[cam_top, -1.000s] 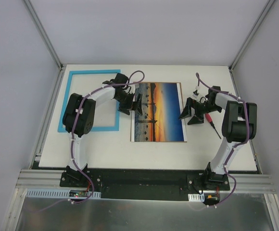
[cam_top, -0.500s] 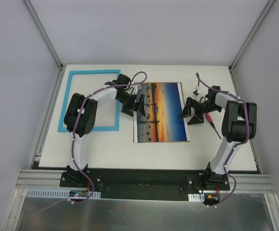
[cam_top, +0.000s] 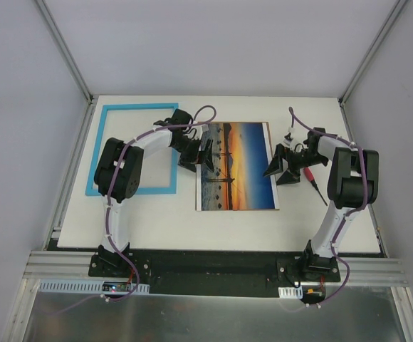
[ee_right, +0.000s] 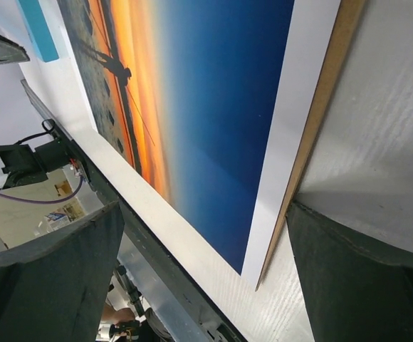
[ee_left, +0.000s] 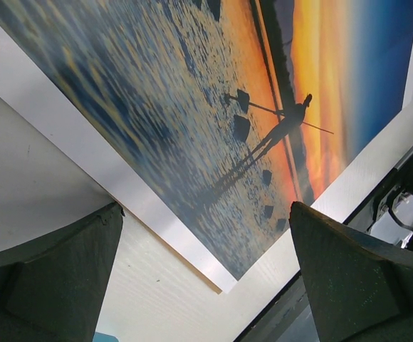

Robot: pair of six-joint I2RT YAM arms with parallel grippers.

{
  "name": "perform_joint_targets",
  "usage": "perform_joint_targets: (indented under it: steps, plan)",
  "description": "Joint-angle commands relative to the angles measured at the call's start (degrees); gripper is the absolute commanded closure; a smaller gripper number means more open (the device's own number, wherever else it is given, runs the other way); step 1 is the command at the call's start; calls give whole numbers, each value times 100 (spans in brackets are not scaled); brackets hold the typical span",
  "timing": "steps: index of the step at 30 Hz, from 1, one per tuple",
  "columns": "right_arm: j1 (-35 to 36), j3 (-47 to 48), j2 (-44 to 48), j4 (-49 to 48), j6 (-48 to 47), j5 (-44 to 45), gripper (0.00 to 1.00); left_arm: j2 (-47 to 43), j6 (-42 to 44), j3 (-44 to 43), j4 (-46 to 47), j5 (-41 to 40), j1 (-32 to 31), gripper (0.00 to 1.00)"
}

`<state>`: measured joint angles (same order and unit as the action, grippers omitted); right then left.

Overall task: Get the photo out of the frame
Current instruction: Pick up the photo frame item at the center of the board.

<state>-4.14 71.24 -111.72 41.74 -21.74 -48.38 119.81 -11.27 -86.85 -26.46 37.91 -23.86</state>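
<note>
Smooth paper photo [cam_top: 235,165], brown fibreboard backing [ee_right: 320,107], faintly textured white table [ee_right: 391,142], matt black fingers [ee_left: 349,285]

even bright light, wrist views sharp

Left pincer [cam_top: 206,156], right pincer [cam_top: 280,171]: wide open.

One photo [cam_top: 235,167], one frame [cam_top: 141,107], one backing board [ee_right: 331,71], one screwdriver [cam_top: 312,177] and two robot arms [cam_top: 117,171] [cam_top: 352,178].
</note>
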Motion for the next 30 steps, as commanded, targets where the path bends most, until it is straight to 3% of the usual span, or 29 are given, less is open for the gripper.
perform_joint_targets:
  steps: [1, 11, 19, 30]
  plan:
    - [133, 162, 124, 177, -225, -1471, 4, 43, -51, 80, 71, 322, -93, 1]
    - [326, 364, 616, 923, -1411, -2483, 8, 16, -42, 115, 79, 384, -93, 1]
    - [633, 434, 1143, 1346, -2361, -2396, 8, 25, -60, 124, 97, 436, -93, 1]
    - [704, 276, 697, 362, -710, -1130, 9, -10, -60, 168, 141, 463, -93, 1]
